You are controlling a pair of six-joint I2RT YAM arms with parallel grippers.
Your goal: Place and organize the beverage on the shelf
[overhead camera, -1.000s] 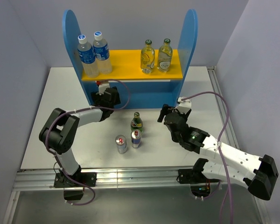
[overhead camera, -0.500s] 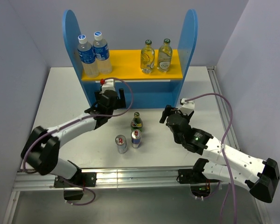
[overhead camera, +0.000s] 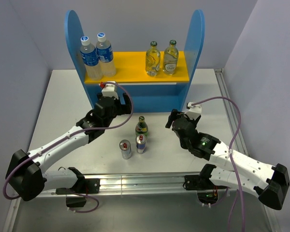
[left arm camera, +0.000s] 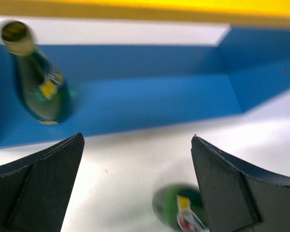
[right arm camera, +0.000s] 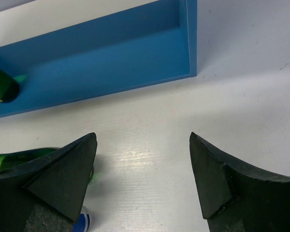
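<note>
Done: water bottles (overhead camera: 97, 55) and glass bottles (overhead camera: 162, 58) on the shelf (overhead camera: 130, 70) top board — one green bottle (left arm camera: 41, 92) below.
Left: second green bottle (overhead camera: 141, 126), two cans (overhead camera: 126, 149) mid-counter (overhead camera: 63, 106).
Tools: left tool (left arm camera: 137, 139), right tool (right arm camera: 142, 137) — both apart, empty.

I see the shelf (overhead camera: 197, 34) standing at the far edge of the white tabletop (overhead camera: 53, 111). Its yellow upper board (overhead camera: 130, 67) carries two blue-labelled plastic bottles (overhead camera: 90, 58) at the left end and two clear glass bottles (overhead camera: 153, 59) right of middle. One dark green bottle (left arm camera: 41, 87) stands at the left end of its blue base (left arm camera: 150, 101). Mid-tabletop stands a second green bottle (overhead camera: 141, 126), with two cans (overhead camera: 126, 149) just nearer me.
</note>
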